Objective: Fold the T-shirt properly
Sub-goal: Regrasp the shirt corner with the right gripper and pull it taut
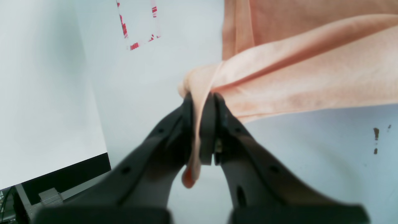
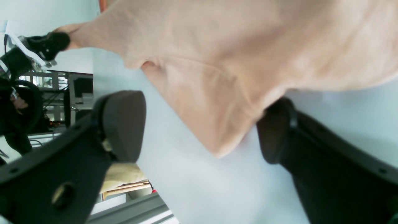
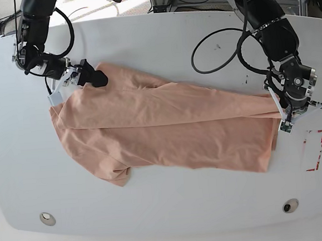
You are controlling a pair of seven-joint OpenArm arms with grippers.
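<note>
The salmon-peach T-shirt lies spread lengthwise across the white table, partly folded over itself. My left gripper is at the shirt's right end. In the left wrist view the left gripper is shut on a bunched edge of the T-shirt. My right gripper is at the shirt's upper left corner. In the right wrist view the right gripper is open, its fingers wide apart, with a fold of the T-shirt hanging between them. The yellow emblem and the collar are hidden.
A red-and-white marked rectangle is on the table right of the shirt; it also shows in the left wrist view. Black cables loop over the table's back right. Two round fittings sit near the front edge.
</note>
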